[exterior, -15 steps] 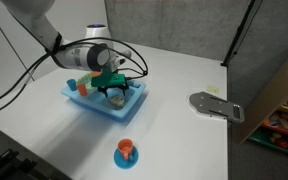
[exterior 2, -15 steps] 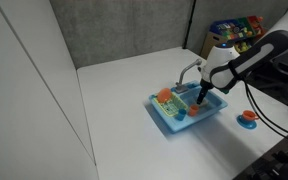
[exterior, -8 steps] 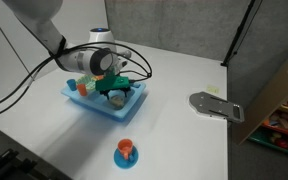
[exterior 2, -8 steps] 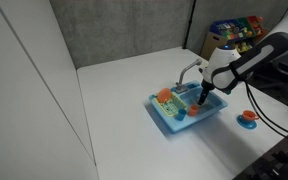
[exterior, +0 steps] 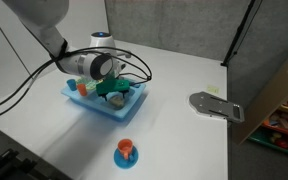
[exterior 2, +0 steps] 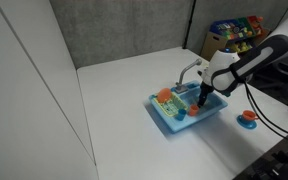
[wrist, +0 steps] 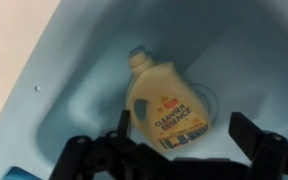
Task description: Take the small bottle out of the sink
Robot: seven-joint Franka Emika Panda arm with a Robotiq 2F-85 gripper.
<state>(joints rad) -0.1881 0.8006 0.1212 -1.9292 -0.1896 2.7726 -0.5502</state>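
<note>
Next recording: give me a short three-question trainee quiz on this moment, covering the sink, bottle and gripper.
1. True or false: the gripper is shut on the small bottle.
2. The orange cup stands: A) in the sink; B) on the table outside it; C) on the bottle.
3. Fill in: in the wrist view, the bottle lies on the ___ basin floor (colour).
Key: 1 false, the jaws stand open either side of it; 2 B; 3 blue.

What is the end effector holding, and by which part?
Nothing yet: the end effector is open above the small bottle, which lies in the sink.
</note>
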